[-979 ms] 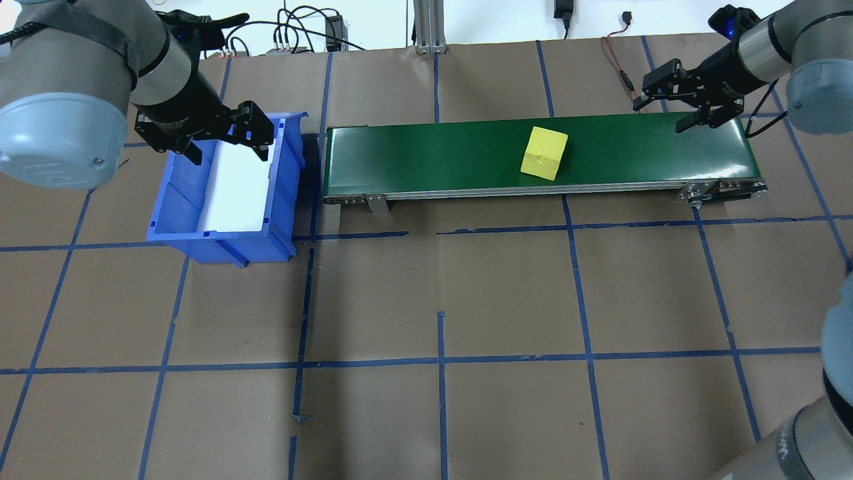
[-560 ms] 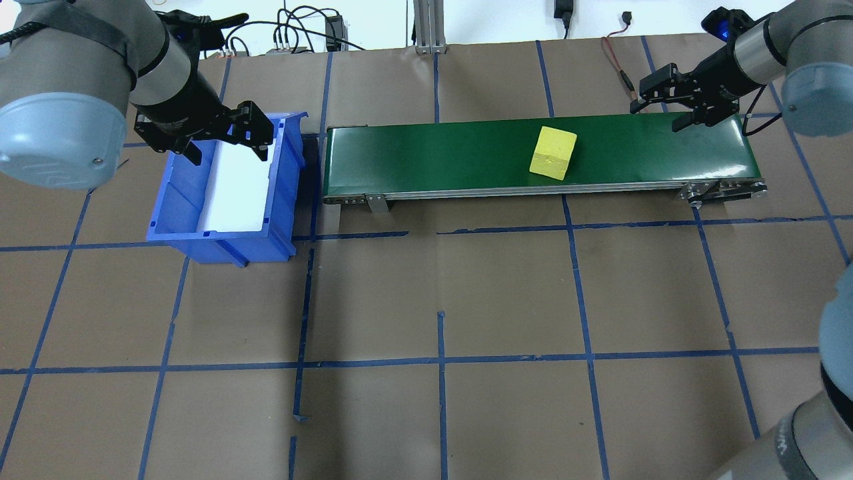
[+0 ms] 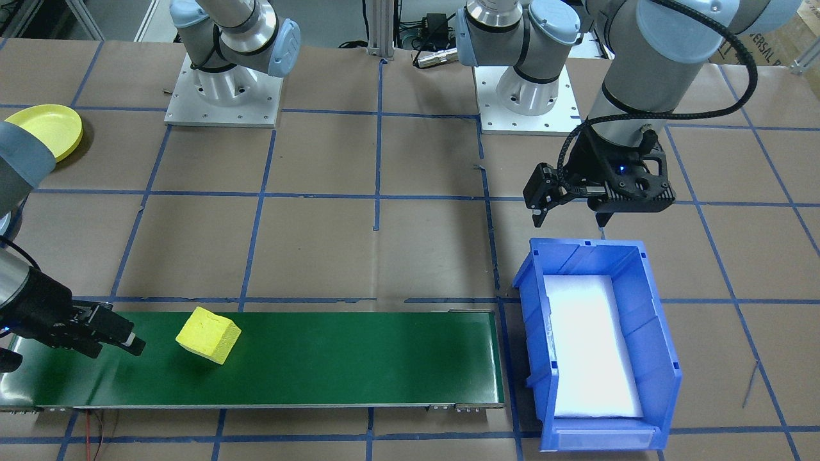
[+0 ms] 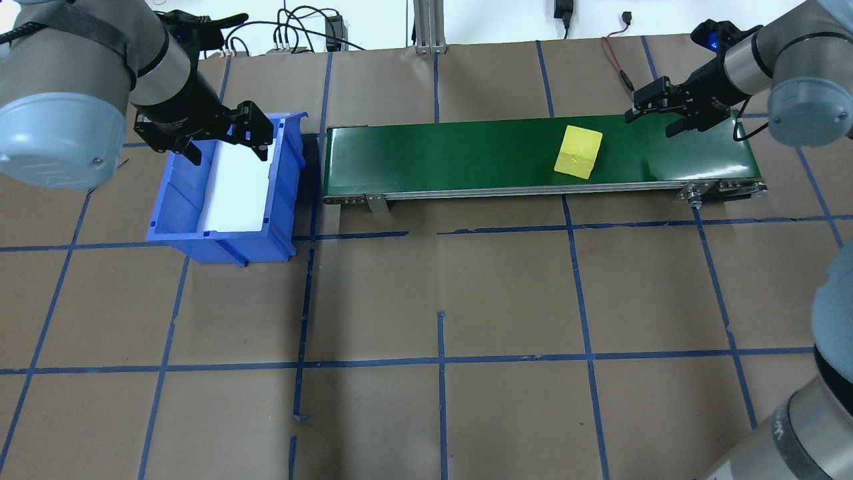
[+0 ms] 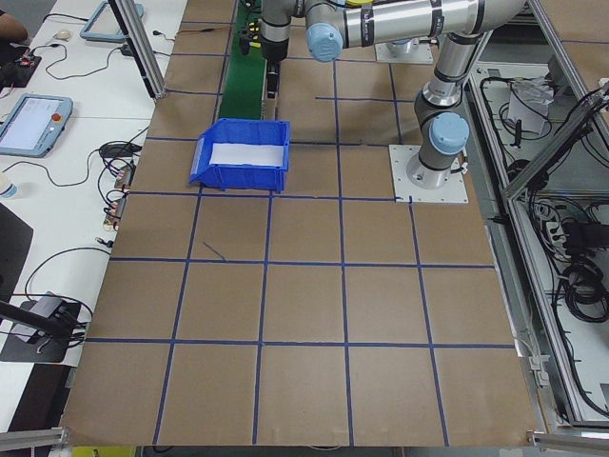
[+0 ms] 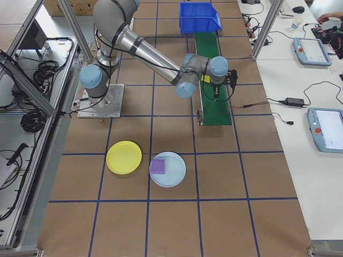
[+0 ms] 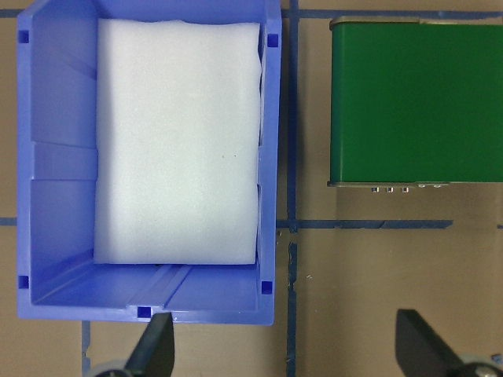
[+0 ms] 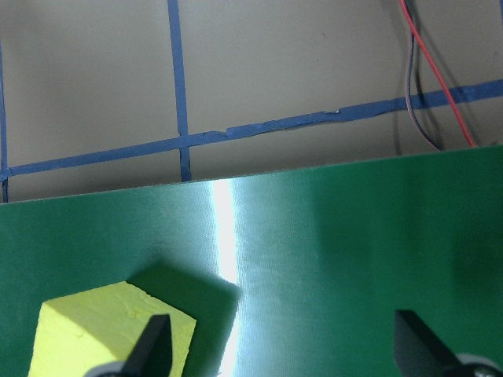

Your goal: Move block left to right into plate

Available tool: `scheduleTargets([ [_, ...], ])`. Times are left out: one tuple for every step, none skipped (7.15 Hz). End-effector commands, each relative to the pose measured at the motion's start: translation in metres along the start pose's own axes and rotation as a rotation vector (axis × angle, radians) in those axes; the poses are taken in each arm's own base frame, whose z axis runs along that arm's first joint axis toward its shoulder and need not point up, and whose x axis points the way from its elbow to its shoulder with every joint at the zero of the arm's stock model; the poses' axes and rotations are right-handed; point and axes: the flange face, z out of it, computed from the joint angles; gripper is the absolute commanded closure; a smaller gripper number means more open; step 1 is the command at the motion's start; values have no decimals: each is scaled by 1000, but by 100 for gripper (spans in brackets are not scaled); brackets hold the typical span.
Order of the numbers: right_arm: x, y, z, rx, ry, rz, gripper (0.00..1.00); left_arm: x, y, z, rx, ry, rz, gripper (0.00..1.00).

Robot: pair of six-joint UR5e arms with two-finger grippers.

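Note:
The yellow block (image 4: 578,152) lies tilted on the green conveyor belt (image 4: 453,157), just right of its middle. It also shows in the front view (image 3: 208,335) and low left in the right wrist view (image 8: 102,334). My right gripper (image 4: 652,123) hangs open just right of the block, over the belt's far edge, holding nothing. My left gripper (image 4: 228,152) is open and empty above the blue bin (image 4: 288,167). A yellow plate (image 6: 124,157) and a light-blue plate (image 6: 174,176) lie on the table beyond the belt's right end.
The blue bin (image 3: 663,339) holds white foam padding and stands at the belt's left end. A purple block (image 6: 158,166) rests on the light-blue plate. Red and black cables (image 4: 616,63) run behind the belt's right end. Brown paper with blue tape lines covers the table.
The yellow block has travelled rightward along the belt. My right gripper has barely shifted, staying open. The left arm has not moved.

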Motion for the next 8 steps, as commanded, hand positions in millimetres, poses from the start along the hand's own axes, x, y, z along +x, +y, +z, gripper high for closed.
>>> scheduleTargets([
  [1,0,1,0,1,11,0,1,0,0,1,0,2,0],
  [0,-1,-1,3,0,23,0,1,0,0,0,0,2,0],
  [-3,-3,-6,13,-1,93,0,1,0,-1,3,0,2,0],
  [-3,-2,-5,11,-2,103,0,1,0,0,0,0,2,0],
  [-4,-2,-5,13,-22,108,0,1,-1,0,3,0,2,0],
  [-5,-1,-4,13,-28,109,0,1,-1,0,1,0,2,0],
  [-6,-1,-4,12,-28,107,0,1,-1,0,1,0,2,0],
  [-5,-1,-2,10,-29,107,0,1,-1,0,1,0,2,0],
])
